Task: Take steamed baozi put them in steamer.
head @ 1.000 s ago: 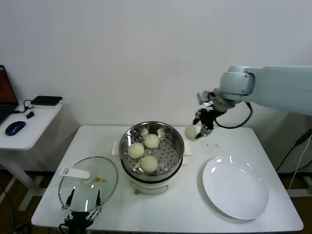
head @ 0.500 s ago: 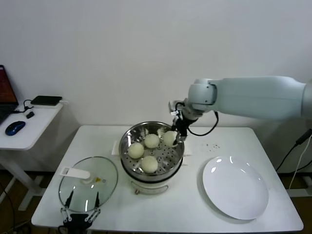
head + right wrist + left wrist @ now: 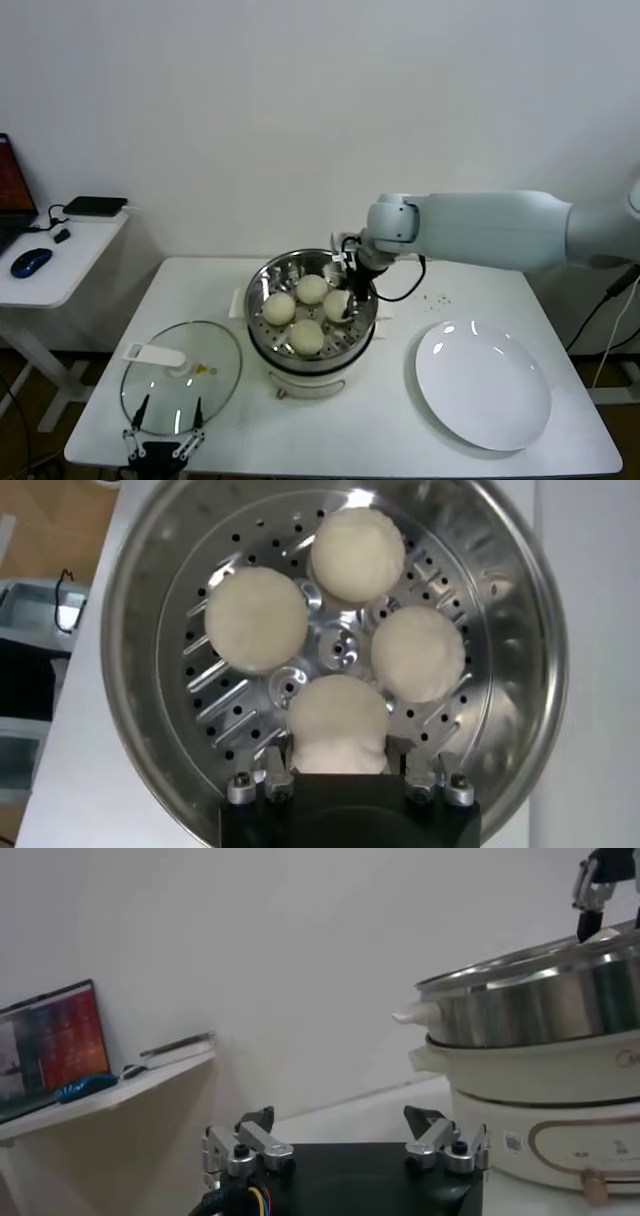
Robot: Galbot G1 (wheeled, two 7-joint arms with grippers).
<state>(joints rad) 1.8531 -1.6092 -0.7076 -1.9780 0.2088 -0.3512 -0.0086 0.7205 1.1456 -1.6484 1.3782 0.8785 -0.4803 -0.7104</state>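
The right gripper [image 3: 343, 296] reaches down into the steamer [image 3: 268, 279], its arm stretching in from the robot's right over the white table [image 3: 400, 400]. In the right wrist view the gripper [image 3: 338, 770] sits directly over one baozi [image 3: 337, 723], with a finger [image 3: 268, 780] on either side of the bun and close against its flanks; the bun rests on the perforated floor. The fingers are still pinching it.

All four steamed baozi [image 3: 311, 289] lie inside the steel basket in a loose ring: the one between the fingers nearest the robot's right side of the basket, the other three beside it and just apart from one another around the centre of the floor. The steamer sits on its cream-white cooker base [image 3: 310, 380].

The left gripper [image 3: 345, 1146] waits low at the near left of the table with its fingers spread, beside the cooker base. Just beyond it in the head view lies the glass lid [image 3: 182, 375] with its white handle. A white plate [image 3: 483, 386] lies bare on the robot's right, well apart from the steamer.
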